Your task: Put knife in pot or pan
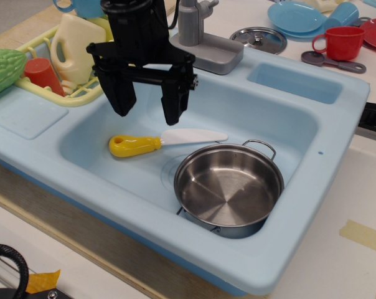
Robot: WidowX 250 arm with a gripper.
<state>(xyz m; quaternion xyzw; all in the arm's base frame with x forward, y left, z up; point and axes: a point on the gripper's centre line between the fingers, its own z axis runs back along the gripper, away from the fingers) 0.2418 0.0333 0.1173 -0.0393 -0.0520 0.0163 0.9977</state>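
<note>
The knife [157,142] lies flat on the floor of the light blue sink [101,180], yellow handle to the left, white blade pointing right. The shiny steel pot [228,187] stands in the sink to the knife's right, empty, with its rim close to the blade tip. My black gripper [149,116] hangs open above the knife, one finger on each side of the handle's far end, clear of it and holding nothing.
A grey faucet [203,37] stands behind the sink. A yellow dish rack [54,84] with a white jug and a red cup is at the left. A steel lid [258,38], a purple-grey spoon [331,61], a red cup [340,42] and blue plate [298,17] are at the back right.
</note>
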